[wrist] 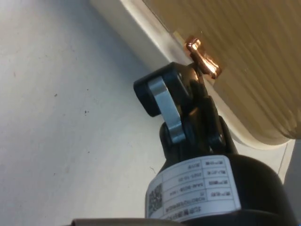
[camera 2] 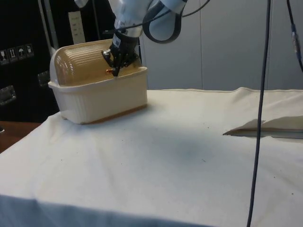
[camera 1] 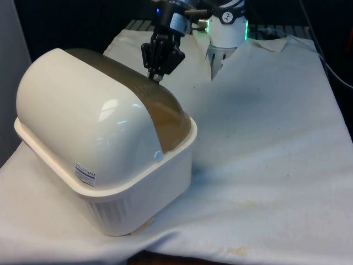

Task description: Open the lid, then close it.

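a white cloth [camera 1: 265, 165] covers the whole table, wrinkled and marked with a few yellowish stains near the front view's lower edge. behind it hang black curtains [camera 1: 71, 22]. from the side, pale grey wall panels [camera 2: 227, 42] stand behind the table, and dark cabinets [camera 2: 23, 56] with metal latches fill the corner beside them. a thin black cable [camera 2: 259, 118] hangs down in front of the wall. a wooden surface [camera 2: 12, 132] shows past the cloth's edge. the light is even and soft.
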`<action>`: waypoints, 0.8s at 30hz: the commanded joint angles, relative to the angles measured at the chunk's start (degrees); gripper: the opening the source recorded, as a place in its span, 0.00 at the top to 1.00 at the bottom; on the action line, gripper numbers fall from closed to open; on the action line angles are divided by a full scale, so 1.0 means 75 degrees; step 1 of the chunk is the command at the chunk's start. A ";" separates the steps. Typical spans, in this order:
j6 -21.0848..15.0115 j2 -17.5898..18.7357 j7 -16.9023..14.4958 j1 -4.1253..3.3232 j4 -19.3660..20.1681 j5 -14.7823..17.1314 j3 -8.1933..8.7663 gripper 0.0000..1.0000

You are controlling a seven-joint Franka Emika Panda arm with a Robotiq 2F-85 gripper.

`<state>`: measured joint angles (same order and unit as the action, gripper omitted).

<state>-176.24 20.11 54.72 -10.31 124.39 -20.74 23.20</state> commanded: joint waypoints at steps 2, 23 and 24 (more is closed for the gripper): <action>0.0084 -0.0015 0.0107 -0.0092 -0.0099 -0.0069 0.0191 1.00; 0.0458 -0.0145 0.0176 -0.0107 -0.0466 -0.0130 0.0328 1.00; 0.0458 -0.0145 0.0176 -0.0107 -0.0466 -0.0130 0.0328 1.00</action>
<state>-173.09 18.62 54.95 -10.31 121.64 -20.74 24.06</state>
